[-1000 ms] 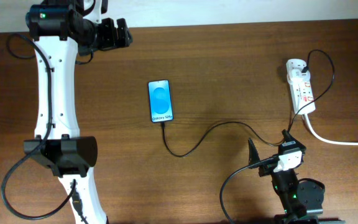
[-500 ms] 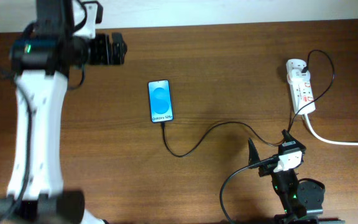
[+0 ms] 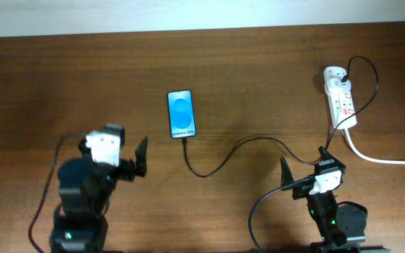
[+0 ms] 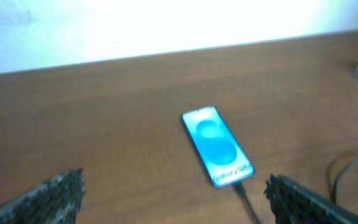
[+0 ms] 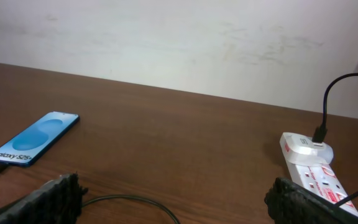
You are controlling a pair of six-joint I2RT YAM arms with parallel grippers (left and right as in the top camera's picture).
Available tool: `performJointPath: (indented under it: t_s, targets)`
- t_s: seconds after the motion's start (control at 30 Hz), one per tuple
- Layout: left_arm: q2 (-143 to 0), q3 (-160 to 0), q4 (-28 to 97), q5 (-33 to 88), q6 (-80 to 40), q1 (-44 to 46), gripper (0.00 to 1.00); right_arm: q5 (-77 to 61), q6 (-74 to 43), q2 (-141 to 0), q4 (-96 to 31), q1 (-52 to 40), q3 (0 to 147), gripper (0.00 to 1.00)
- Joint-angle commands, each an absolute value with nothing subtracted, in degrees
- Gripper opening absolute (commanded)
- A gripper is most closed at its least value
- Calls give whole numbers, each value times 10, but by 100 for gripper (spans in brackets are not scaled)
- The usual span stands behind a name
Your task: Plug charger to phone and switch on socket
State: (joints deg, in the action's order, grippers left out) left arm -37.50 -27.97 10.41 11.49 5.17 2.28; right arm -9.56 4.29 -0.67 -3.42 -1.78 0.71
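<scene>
The phone (image 3: pixel 181 114) lies mid-table, the charger (image 3: pixel 223 158) apparently seated in it; right gripper (image 5: pixel 179 196) waits spread and empty at the near edge, and left gripper, also spread and empty, is still moving back towards it. The socket (image 3: pixel 341 98) sits by the right edge, so press its switch squarely.

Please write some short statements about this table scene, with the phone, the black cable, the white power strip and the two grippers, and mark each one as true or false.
1. The phone shows a lit blue screen. True.
2. The left gripper is shut on the charger cable. False: it is open and holds nothing.
3. The charger cable reaches the lower end of the phone. True.
4. The phone lies on top of the power strip. False: they lie well apart on the table.
5. The right gripper is open and empty. True.
</scene>
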Motion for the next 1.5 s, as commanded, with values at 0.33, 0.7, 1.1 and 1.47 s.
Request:
performJointPath:
  t_s: [0.33, 0.7, 1.1, 1.47]
  targets:
    - [-180, -31, -116, 105, 100, 23, 99, -103, 41, -2, -36, -22, 3, 98]
    - [-2, -5, 38, 91, 100, 23, 99, -103, 41, -2, -36, -22, 3, 98]
    - [-3, -5, 38, 92, 100, 23, 99, -103, 41, -2, -36, -22, 3, 98]
    - [-3, -5, 38, 92, 100, 23, 99, -103, 41, -2, -36, -22, 3, 98]
